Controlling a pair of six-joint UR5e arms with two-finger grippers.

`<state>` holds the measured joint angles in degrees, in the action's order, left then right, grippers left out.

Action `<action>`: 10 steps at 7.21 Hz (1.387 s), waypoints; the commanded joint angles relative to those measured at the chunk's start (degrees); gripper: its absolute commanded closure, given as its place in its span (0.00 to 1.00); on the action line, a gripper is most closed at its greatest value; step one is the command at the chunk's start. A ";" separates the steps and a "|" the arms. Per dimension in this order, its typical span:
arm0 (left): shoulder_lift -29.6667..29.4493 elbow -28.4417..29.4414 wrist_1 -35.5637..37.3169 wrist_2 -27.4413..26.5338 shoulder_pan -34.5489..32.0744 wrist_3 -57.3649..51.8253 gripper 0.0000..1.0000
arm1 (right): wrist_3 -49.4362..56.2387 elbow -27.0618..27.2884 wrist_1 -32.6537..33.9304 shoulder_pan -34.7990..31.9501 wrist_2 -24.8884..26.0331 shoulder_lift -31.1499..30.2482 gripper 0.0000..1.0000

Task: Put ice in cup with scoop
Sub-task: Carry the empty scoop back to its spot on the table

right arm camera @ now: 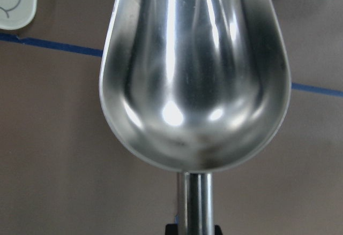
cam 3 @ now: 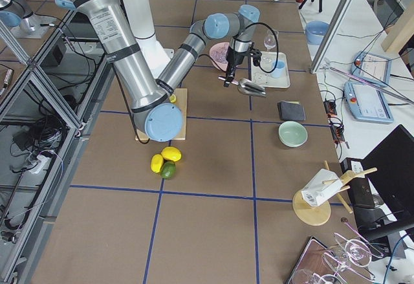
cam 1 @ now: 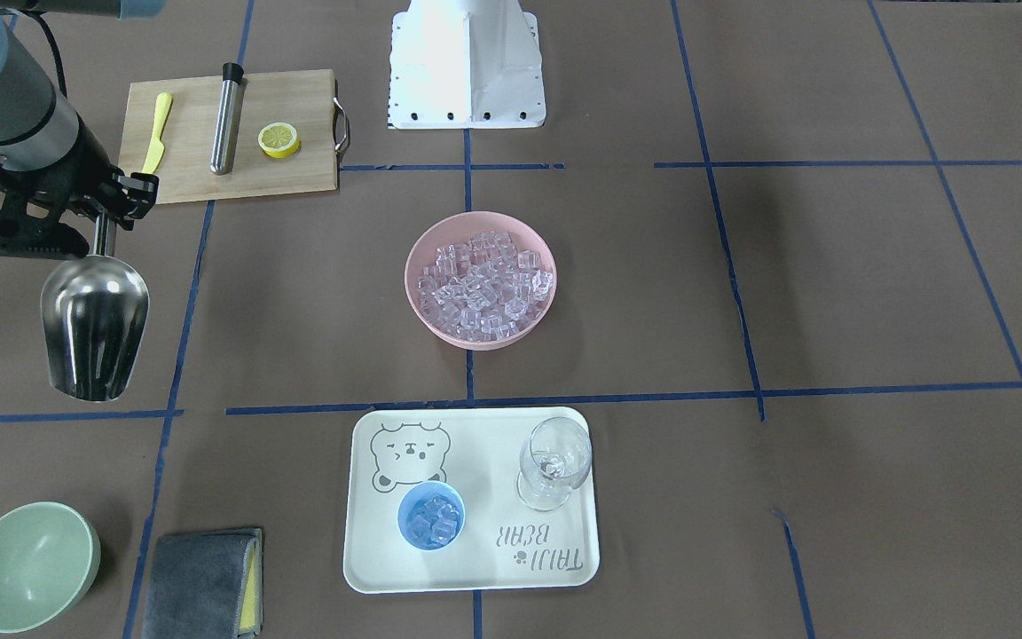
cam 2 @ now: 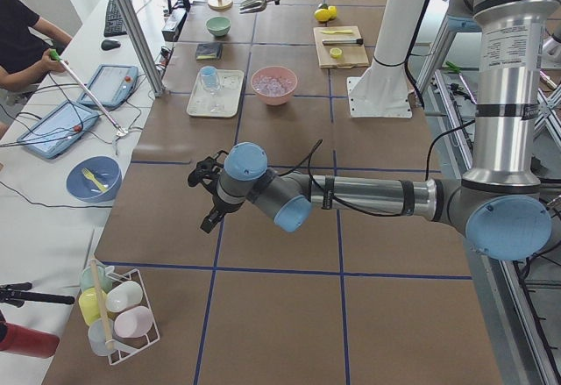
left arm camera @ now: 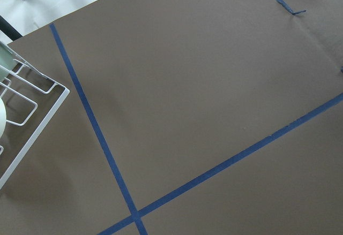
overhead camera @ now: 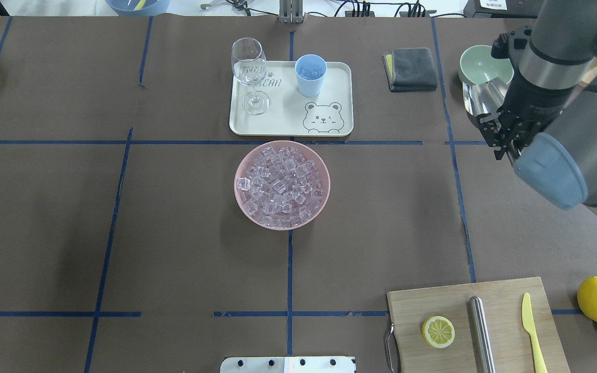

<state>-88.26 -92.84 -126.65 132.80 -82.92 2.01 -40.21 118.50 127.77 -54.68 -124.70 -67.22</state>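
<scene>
Right wrist-mounted view first: we've got the right gripper (cam 1: 105, 213) clenched on the scoop (right arm camera: 195, 74) by its short handle, though the fingers get cut off at the bottom edge. The trough's empty. Its long axis runs away from the robot, mouth pointing toward the green bowl (cam 1: 30, 566). Overhead, the arm hides most of it. The cup (cam 1: 431, 516) sits on the tray (cam 1: 475, 568) with some cubes inside; the rest of the ice (cam 1: 483, 284) is in the pink bowl (cam 1: 427, 324). The left gripper (cam 2: 208, 196) shows in the left view, and it's wide open.
</scene>
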 commanded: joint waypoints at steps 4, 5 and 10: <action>-0.07 0.64 0.09 -0.09 0.12 0.36 0.00 | -17.43 1.91 -42.10 8.78 4.37 -29.51 1.00; -0.16 0.73 0.09 -0.09 0.12 0.36 0.00 | -20.15 1.12 -43.99 12.28 5.85 -29.81 1.00; -0.16 0.82 0.09 -0.35 0.21 0.36 0.00 | -22.02 -4.07 -49.46 16.36 8.60 -29.82 1.00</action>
<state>-88.42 -92.03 -126.56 132.52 -82.72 2.37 -62.05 115.12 79.25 -38.49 -116.05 -97.05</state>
